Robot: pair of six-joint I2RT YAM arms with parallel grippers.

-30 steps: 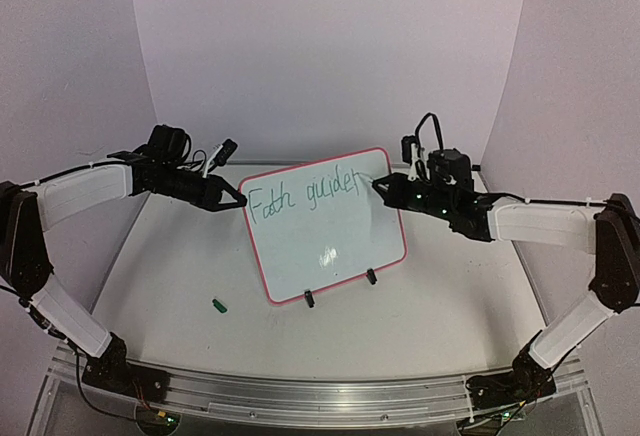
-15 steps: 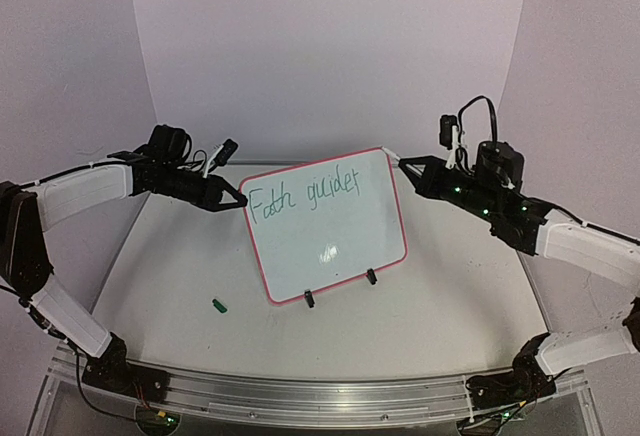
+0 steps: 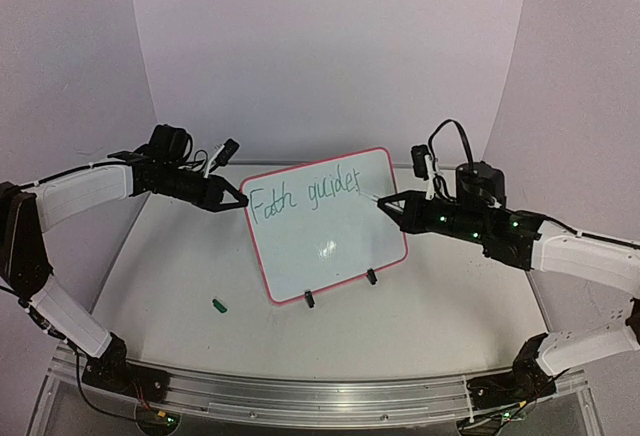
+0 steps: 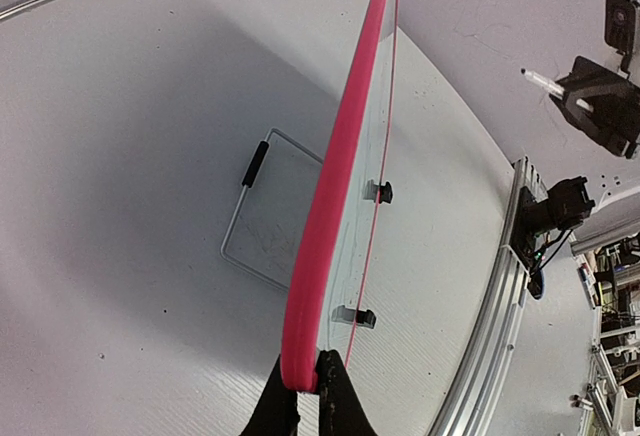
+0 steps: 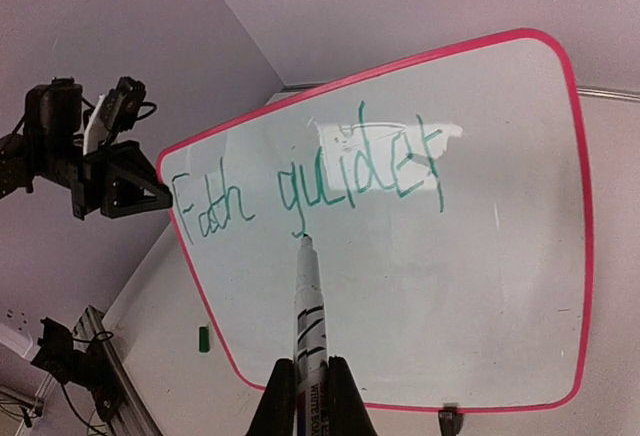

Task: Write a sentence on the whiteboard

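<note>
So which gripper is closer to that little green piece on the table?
Left. The left gripper grips the whiteboard edge nearest the green piece; the right gripper, holding a marker, is at the opposite edge.

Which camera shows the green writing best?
The right wrist view: the green writing is large and nearly face-on. The top view shows it small and far. The left wrist view sees the whiteboard edge-on, so no writing shows.

Whiteboard (image 3: 325, 231) on table (image 3: 430, 306), left tool (image 3: 238, 201) at its left edge, right tool (image 3: 385, 203) and its marker (image 5: 308, 296) before it, cap (image 3: 218, 305) front-left
</note>
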